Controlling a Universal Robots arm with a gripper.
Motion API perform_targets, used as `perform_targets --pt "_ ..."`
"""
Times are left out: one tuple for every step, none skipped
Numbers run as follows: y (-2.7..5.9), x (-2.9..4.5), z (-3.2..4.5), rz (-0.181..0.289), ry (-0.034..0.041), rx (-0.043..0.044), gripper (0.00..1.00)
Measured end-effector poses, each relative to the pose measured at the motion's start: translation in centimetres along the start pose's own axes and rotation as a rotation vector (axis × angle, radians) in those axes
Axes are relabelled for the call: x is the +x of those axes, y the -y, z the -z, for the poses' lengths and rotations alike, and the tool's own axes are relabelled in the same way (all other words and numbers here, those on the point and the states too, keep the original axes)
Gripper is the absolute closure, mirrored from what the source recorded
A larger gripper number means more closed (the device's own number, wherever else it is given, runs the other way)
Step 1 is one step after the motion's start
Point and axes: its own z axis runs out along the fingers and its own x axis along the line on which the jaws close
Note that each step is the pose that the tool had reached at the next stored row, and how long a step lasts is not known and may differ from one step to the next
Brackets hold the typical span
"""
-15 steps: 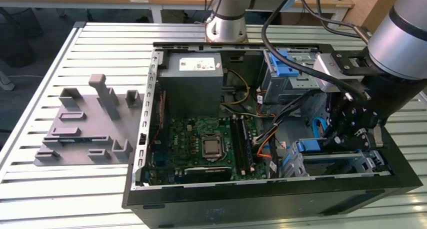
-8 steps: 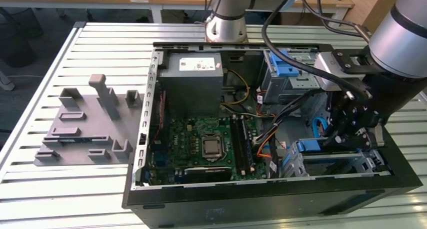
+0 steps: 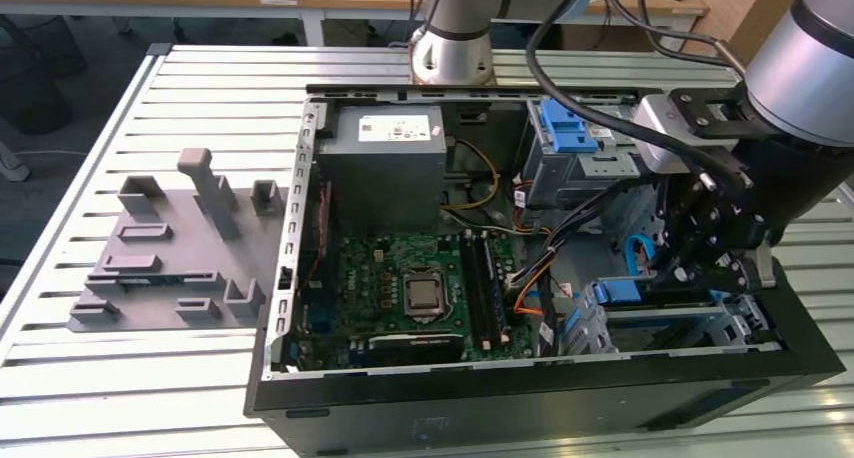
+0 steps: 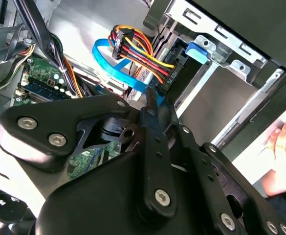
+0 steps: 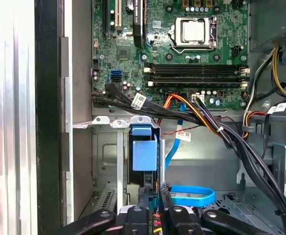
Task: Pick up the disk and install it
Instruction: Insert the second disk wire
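1. Right now we see our gripper [image 3: 707,263] lowered into the open computer case [image 3: 534,383], over the drive cage [image 3: 681,323] at the exterior view's right, a position that suits seating a drive.
2. In the first wrist view the fingers [image 5: 143,198] stand close together on a thin blue edge; we take this to be the rail of the disk [image 5: 144,152], which stands on edge in the cage slot just below the motherboard [image 5: 172,44].
3. Once we close on it, holding it by the rail, we judge, will keep the pads off the drive body and let it slide along the cage guides.
4. A blue data cable [image 5: 191,196] and the bundled power wires [image 4: 143,49] lie beside the slot, near the gripper.
5. The disk looks partly or fully in; we cannot tell whether it has latched.
6. A hand [image 4: 284,147] shows in the second wrist view, outside the case.
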Motion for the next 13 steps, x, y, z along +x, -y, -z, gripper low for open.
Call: perform_targets --pt "0.0 0.0 0.1 0.0 0.0 0.0 0.78" --pt "0.0 0.0 0.21 0.0 0.0001 0.0 0.84" --pt "0.01 0.0 0.31 0.0 0.0001 0.0 0.84" --pt "0.01 0.0 0.39 0.0 0.0001 0.0 0.84" --pt "0.01 0.0 0.46 0.0 0.0001 0.0 0.89" --pt "0.01 0.0 0.49 0.0 0.0002 0.0 0.89" --pt "0.01 0.0 0.51 0.0 0.0003 0.0 0.89" --pt "0.01 0.0 0.53 0.0 0.0003 0.0 0.89" --pt "0.01 0.0 0.55 0.0 0.0001 -0.0001 0.89" --pt "0.01 0.0 0.56 0.0 0.0001 -0.0001 0.89" --pt "0.01 0.0 0.56 0.0 0.0001 0.0 0.89" --pt "0.01 0.0 0.56 0.0 0.0002 -0.0001 0.89" --pt "0.01 0.0 0.56 0.0 0.0002 0.0 0.89"
